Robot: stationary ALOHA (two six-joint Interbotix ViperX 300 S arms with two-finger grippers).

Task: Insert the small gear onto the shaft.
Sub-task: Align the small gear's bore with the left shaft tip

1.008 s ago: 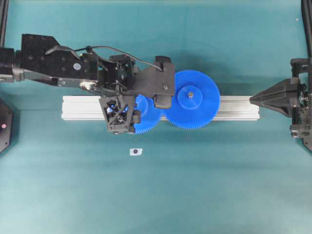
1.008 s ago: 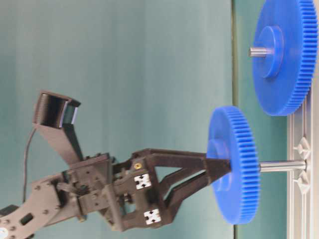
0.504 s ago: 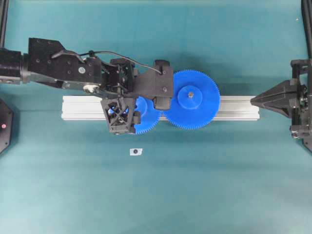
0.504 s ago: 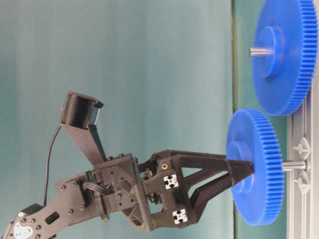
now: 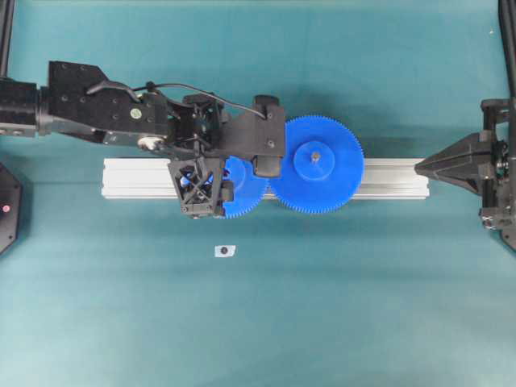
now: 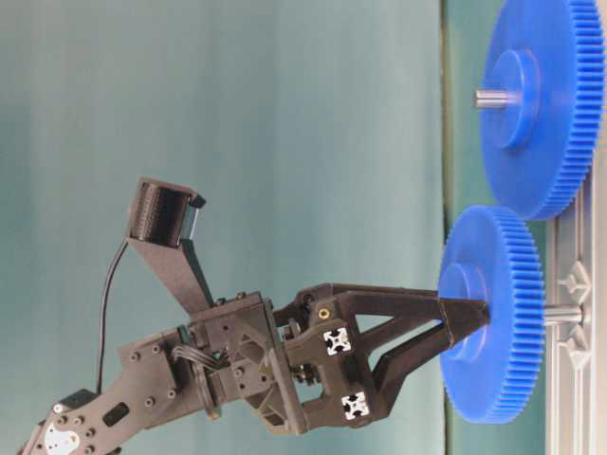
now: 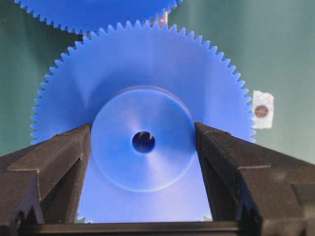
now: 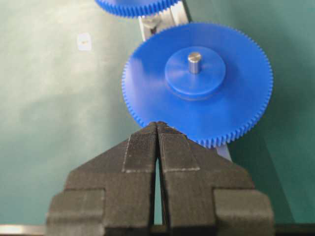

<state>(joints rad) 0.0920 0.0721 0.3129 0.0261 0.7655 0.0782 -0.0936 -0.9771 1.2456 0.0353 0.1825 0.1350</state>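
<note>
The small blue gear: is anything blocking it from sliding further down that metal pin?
Nothing visible. The small gear, held at its hub by the left gripper, already sits on the shaft, with only bare pin before the rail.

The small gear [image 6: 493,315] — blue plastic, fine-toothed, with a raised round hub and a dark centre hole [image 7: 143,142] — sits threaded on the shaft [image 6: 562,314], low near the rail. The shaft is a thin silvery pin — only a short stub shows between gear and base.
</note>
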